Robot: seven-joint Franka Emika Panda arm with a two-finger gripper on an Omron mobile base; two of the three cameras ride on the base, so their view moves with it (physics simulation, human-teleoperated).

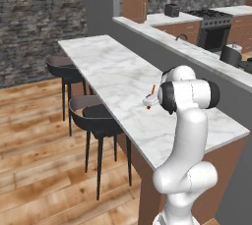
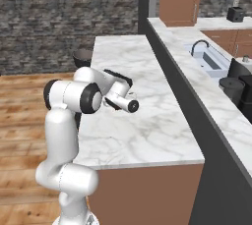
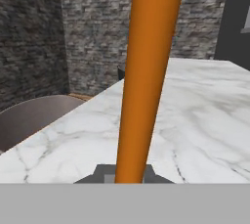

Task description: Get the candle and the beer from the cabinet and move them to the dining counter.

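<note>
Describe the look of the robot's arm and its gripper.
The arm is glossy white, built of rounded, tube-like segments with dark grey to black rings at the joints. No cables show. The gripper has small dark grey fingertips.

The dining counter is a long, narrow white marble top with a grey raised wall along its right side. Toward its near end the candle stands just over the marble, its base hidden.
</note>
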